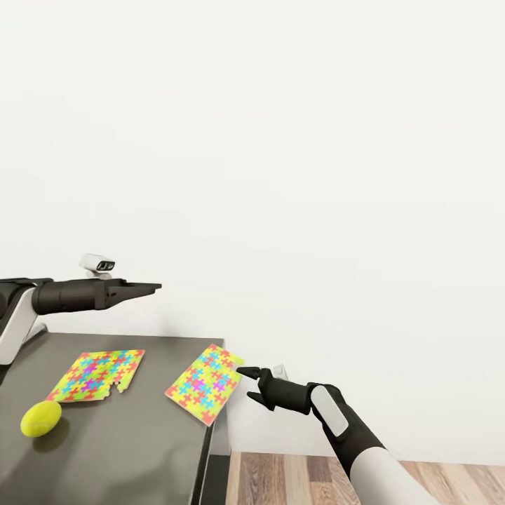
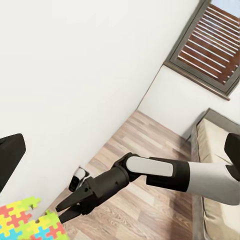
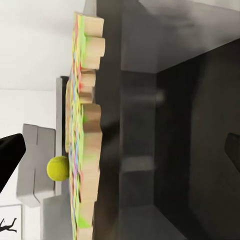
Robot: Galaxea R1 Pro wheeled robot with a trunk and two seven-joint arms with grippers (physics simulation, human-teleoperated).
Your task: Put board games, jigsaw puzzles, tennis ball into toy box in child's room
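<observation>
My right gripper (image 1: 247,382) sits spread at the table (image 1: 147,449) edge, just off the overhanging jigsaw puzzle (image 1: 205,382). The tennis ball (image 1: 41,419) lies near me, with the second puzzle (image 1: 98,375) behind it. Beyond, my left gripper (image 1: 149,286) hovers; whether it's spread I cannot tell.

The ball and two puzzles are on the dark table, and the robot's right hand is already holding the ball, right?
Not quite. The tennis ball lies free on the dark table, left of the two jigsaw puzzles, as the head view shows. The right gripper is open beside the nearer puzzle's overhanging edge, holding nothing.
</observation>
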